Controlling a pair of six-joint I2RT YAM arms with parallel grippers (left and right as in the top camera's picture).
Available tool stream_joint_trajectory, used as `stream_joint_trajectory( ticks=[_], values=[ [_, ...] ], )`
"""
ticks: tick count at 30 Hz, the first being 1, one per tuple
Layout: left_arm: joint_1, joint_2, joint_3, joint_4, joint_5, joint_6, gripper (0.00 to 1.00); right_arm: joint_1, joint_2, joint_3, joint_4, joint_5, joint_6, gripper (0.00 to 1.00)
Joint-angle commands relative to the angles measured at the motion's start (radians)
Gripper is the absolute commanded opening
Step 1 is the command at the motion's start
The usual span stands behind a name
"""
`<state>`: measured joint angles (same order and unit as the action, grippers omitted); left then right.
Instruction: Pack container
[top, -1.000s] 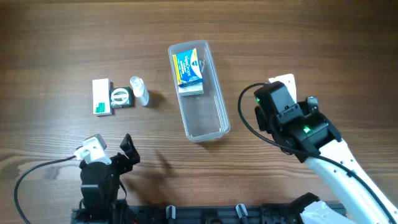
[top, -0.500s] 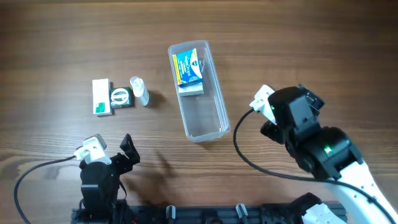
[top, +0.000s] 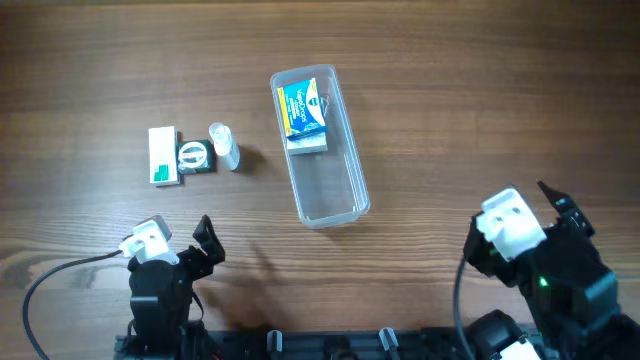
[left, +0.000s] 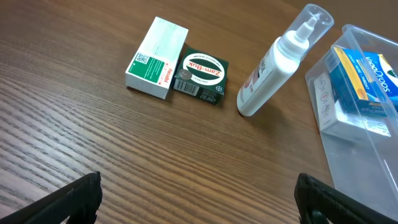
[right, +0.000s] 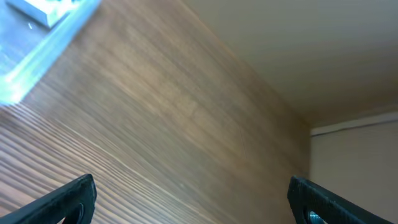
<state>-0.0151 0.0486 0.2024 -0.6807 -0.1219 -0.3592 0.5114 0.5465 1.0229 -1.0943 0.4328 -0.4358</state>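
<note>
The container (top: 356, 196), a long clear tub, lies at the table's middle with a blue and yellow box (top: 303, 110) on a white box at its far end. It also shows in the left wrist view (left: 348, 168) and, blurred, in the right wrist view (right: 37, 31). A white and green box (top: 162, 156), a green Zam-Buk box (top: 195, 157) and a white spray bottle (top: 224, 146) lie left of it. My left gripper (top: 178, 245) is open and empty near the front edge. My right gripper (top: 545, 215) is open and empty at the front right, away from the container.
The left wrist view shows the white and green box (left: 157, 57), the Zam-Buk box (left: 200, 76), the spray bottle (left: 277, 62) and the blue box (left: 367, 71) ahead of the open fingers (left: 199, 199). The right wrist view shows its fingers (right: 193, 199), bare wood and a wall.
My right arm has pulled back from beside the container's right side to the front right of the table. The left arm and the objects have not moved.
</note>
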Motion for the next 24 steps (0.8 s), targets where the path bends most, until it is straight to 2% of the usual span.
stream_joint_trajectory(
  ticks=[1, 6, 10, 17, 21, 24],
  values=[
    [-0.007, -0.003, -0.002, 0.003, -0.002, 0.012, 1.0, 0.0, -0.074, 0.001, -0.046, -0.032, 0.12, 1.0],
    [-0.007, -0.003, -0.002, 0.003, -0.002, 0.012, 1.0, -0.061, -0.198, -0.085, -0.074, -0.033, 0.132, 1.0],
    [-0.007, -0.003, -0.002, 0.003, -0.002, 0.012, 1.0, -0.172, -0.311, -0.242, 0.019, -0.118, 0.132, 1.0],
    [-0.007, -0.003, -0.002, 0.003, -0.002, 0.012, 1.0, -0.323, -0.489, -0.569, 0.285, -0.224, 0.134, 1.0],
    [-0.007, -0.003, -0.002, 0.003, -0.002, 0.012, 1.0, -0.375, -0.544, -0.682, 0.363, -0.233, 0.164, 1.0],
    [-0.007, -0.003, -0.002, 0.003, -0.002, 0.012, 1.0, -0.413, -0.543, -0.753, 0.406, -0.267, 0.257, 1.0]
  ],
)
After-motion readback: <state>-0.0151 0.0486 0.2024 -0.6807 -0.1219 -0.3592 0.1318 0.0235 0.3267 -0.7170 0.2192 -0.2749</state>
